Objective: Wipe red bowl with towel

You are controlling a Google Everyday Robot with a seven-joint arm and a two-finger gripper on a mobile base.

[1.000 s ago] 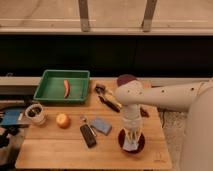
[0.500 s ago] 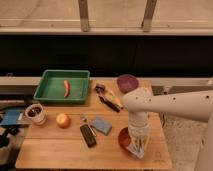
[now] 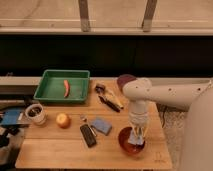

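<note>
While pale blue towel [image 3: 134, 139] sits in round red bowl [image 3: 132, 141], my gripper [image 3: 136, 134] presses it — fingers closed; next, circular scrubbing.

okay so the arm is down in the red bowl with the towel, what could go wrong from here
1. The red bowl sits near the front right corner of the wooden table; sideways wiping could slide it toward the edge.
2. The gripper is pressing the towel down into the bowl, so an off-centre push may tip it.
3. The black remote and blue sponge lie just left, where a wide stroke could hit them.
</note>
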